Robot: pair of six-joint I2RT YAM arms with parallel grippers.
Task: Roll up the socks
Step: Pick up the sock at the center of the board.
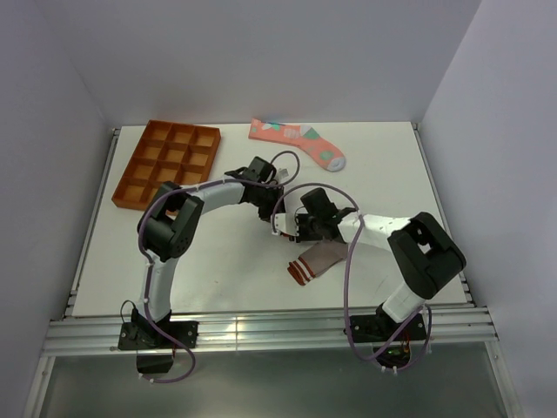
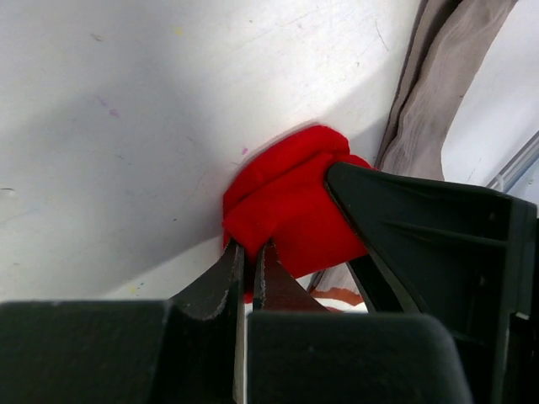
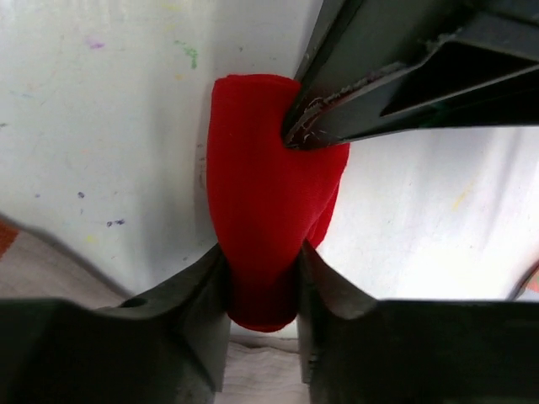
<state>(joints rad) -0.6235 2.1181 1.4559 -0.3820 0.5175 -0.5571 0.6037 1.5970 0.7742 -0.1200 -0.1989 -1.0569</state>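
The red sock (image 3: 253, 227) is being rolled at the middle of the table (image 1: 218, 270), just beside the grey-brown sock (image 1: 315, 261); the right fingers (image 3: 198, 295) are clamping its bundled body from both sides; the left fingers (image 2: 223, 273) are pinching together on a fold at its other end. The next move is probably calling for the left to let go of that fold while the right is holding the bundle tight.

White table (image 1: 113, 261), lightly flecked; metal rail (image 1: 261, 331) along near edge. Plain pale walls (image 1: 278, 52) left, far, right. Grey floor (image 1: 278, 387) nearest. Soft even light.
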